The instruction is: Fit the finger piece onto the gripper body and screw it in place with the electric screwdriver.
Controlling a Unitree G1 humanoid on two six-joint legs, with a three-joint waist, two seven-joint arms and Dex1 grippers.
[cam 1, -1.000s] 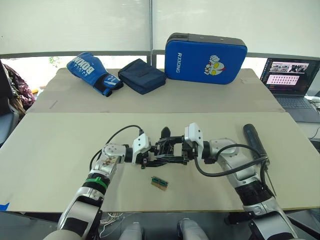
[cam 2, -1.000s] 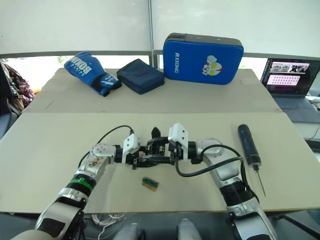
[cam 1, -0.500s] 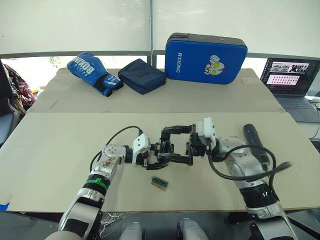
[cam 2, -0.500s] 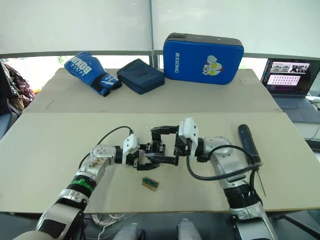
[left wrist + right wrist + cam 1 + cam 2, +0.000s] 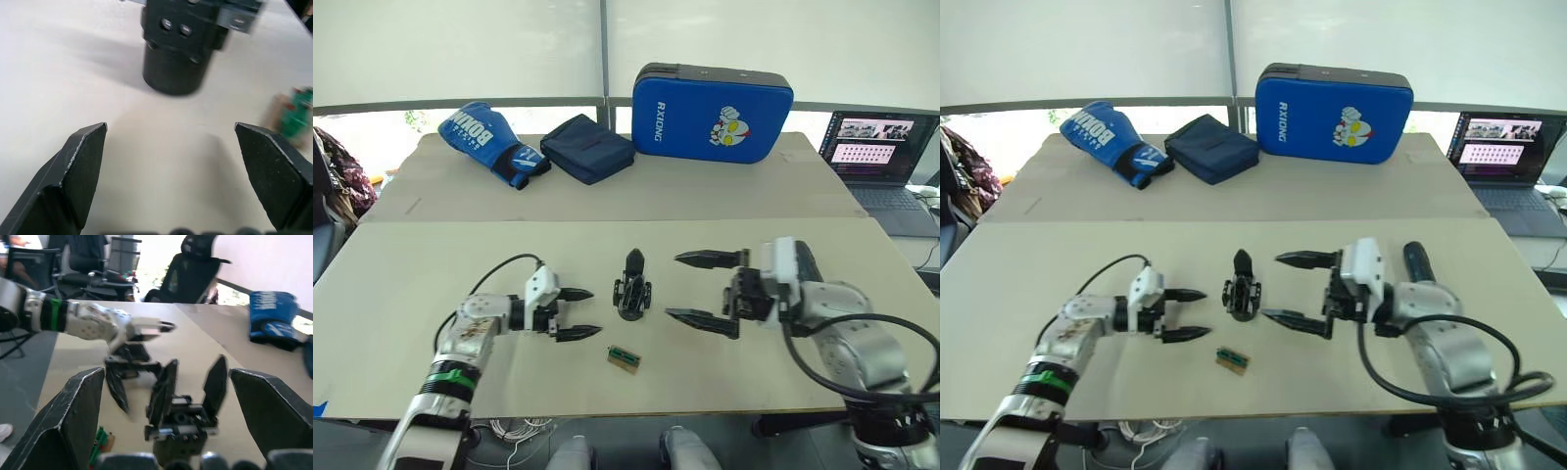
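The gripper body [image 5: 632,287] stands upright and alone on the table's middle, on its round base [image 5: 176,58]. In the right wrist view it carries two upright pointed black fingers [image 5: 164,384]; I cannot tell which one is the finger piece. My left gripper [image 5: 576,313] is open, a short way to the body's left, pointing at it. To the body's right my right gripper [image 5: 703,289] is wide open, with nothing in it. The electric screwdriver [image 5: 1414,262] lies behind my right wrist, mostly hidden by the arm.
A small green-and-tan block [image 5: 626,358] lies in front of the gripper body. At the back are a blue boxing glove [image 5: 494,142], a navy pouch [image 5: 590,147] and a blue pad [image 5: 713,100]. A laptop [image 5: 876,152] stands at the far right.
Both grippers have let go of the gripper body, opened and drawn apart, the left one leftward and the right one rightward. The body now stands free.
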